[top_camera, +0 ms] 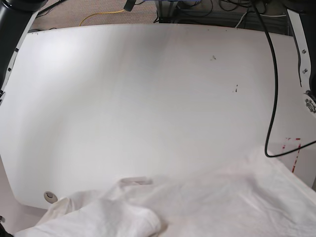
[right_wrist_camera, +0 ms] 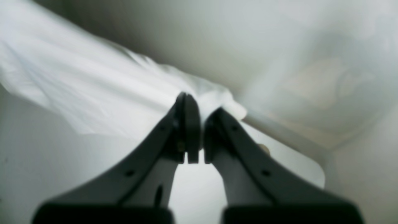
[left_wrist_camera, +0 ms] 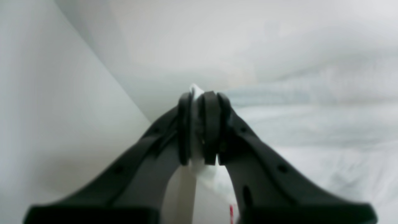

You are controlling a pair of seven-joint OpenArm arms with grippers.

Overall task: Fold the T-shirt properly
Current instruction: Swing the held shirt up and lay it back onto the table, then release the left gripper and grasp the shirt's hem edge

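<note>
Base view, left to right: the white surface fills most of the frame, bare across its upper and middle area, with small dark specks at about 1 o'clock. The T-shirt hangs crumpled in the air above the near edge, spreading from 7 o'clock to 4 o'clock, pale side showing, no lettering visible. A black cable hangs down at 2 o'clock, and red tape marks sit on the surface at 3 o'clock, just beside the cloth. Neither pincer shows in this view.

Right wrist view: the right pincer is clenched, with a bunched fold of the white T-shirt caught at its tips; the cloth trails away toward 10 o'clock. The view is blurred.

Left wrist view: the left pincer is clenched on a thin strip of white T-shirt fabric, which stands between the pads and pokes out at 12 o'clock. More cloth spreads toward 3 o'clock, out of focus.
</note>
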